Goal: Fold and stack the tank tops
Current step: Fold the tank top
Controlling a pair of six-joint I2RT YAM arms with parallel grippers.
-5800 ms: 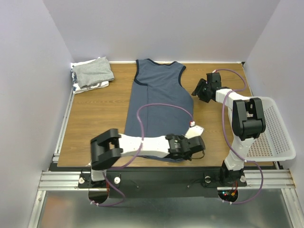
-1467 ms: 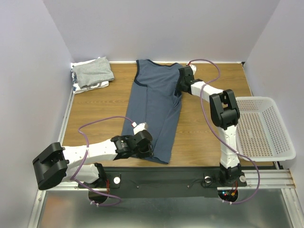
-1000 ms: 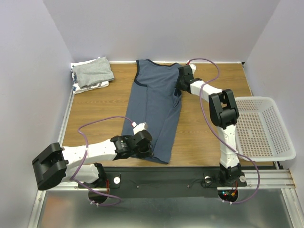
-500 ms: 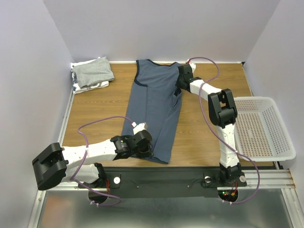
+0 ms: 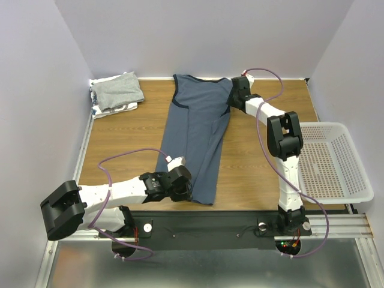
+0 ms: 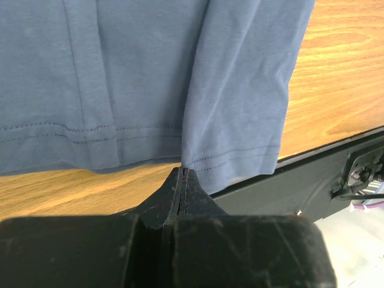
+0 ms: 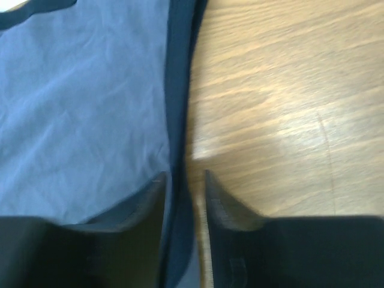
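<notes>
A robotics lab cell: plain lavender walls [image 5: 36, 90] enclose a wooden table [image 5: 126, 138] on aluminium rails [image 5: 78, 225].

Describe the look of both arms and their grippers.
The left arm and right arm both have white link shells with chunky black joint housings. A thin purple cable loops along each. The left gripper and right gripper have matte black fingers, scuffed on the left.
</notes>
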